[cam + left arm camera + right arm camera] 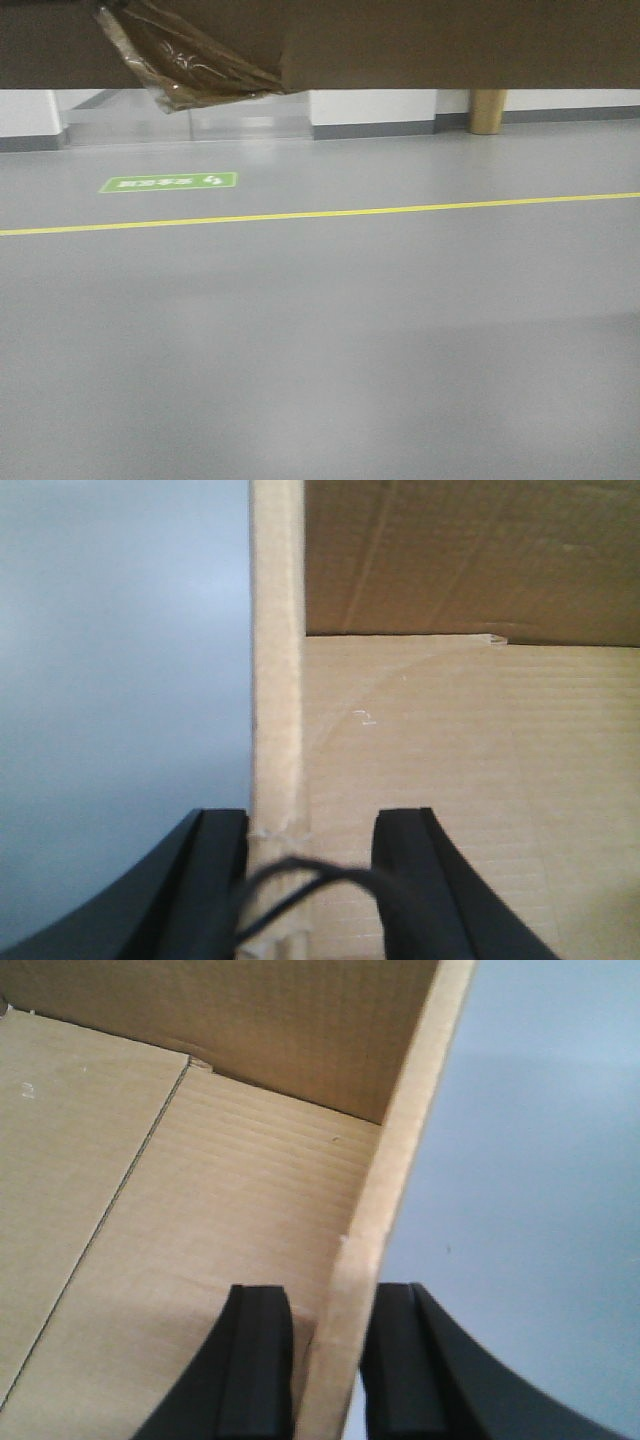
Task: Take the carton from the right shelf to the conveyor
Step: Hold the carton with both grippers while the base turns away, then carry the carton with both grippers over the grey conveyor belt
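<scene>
In the front view, the underside of the carton fills the top edge of the frame. It hangs clear above the grey floor, with torn tape dangling at the upper left. A yellow line and a green floor marking lie beyond it. The conveyor is nowhere in sight, so I judge there is a carry ahead with nothing underneath the load. That loose tape could catch on a frame edge when the box comes down.

In the left wrist view, the left fingers straddle the carton's upright side wall at the bottom centre of the frame. The outer one sits against the cardboard, while the inner one shows a gap to the wall, so I cannot tell whether they truly pinch it. A black cable loops across the wall between them and could get trapped or tugged. If this side is only hooked, a swing could let the wall slide free.

In the right wrist view, the right fingers close tight on the opposite wall at the lower centre, one inside and one outside. Thin corrugated board carries the whole weight here. It could buckle or tear at the rim, and uneven lift between the two sides would twist the open box.
</scene>
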`<state>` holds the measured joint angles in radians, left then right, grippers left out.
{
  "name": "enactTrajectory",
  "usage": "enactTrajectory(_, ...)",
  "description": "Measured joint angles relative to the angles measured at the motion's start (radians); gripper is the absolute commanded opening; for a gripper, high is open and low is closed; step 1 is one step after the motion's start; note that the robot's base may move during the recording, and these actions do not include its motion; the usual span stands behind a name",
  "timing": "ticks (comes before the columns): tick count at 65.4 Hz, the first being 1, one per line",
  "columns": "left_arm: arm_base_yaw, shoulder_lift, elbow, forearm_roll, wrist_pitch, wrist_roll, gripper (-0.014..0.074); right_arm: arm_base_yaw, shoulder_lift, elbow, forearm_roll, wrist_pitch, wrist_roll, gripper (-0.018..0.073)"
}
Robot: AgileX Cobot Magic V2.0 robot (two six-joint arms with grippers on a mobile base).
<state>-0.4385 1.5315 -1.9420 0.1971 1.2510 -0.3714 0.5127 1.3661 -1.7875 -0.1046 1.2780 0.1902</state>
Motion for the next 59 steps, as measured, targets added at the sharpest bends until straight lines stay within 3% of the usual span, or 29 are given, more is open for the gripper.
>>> enactTrajectory(42,0.0,0.0,0.0,0.024,-0.02,0.0,-0.0017,0.0,0.0,0.001,0.0,-0.01,0.0,-0.0063)
enactTrajectory(59,-0.002,0.0,0.0,0.066,-0.024,0.0,-0.0017,0.0,0.002,0.002,0.002,-0.018,0.0,-0.0063)
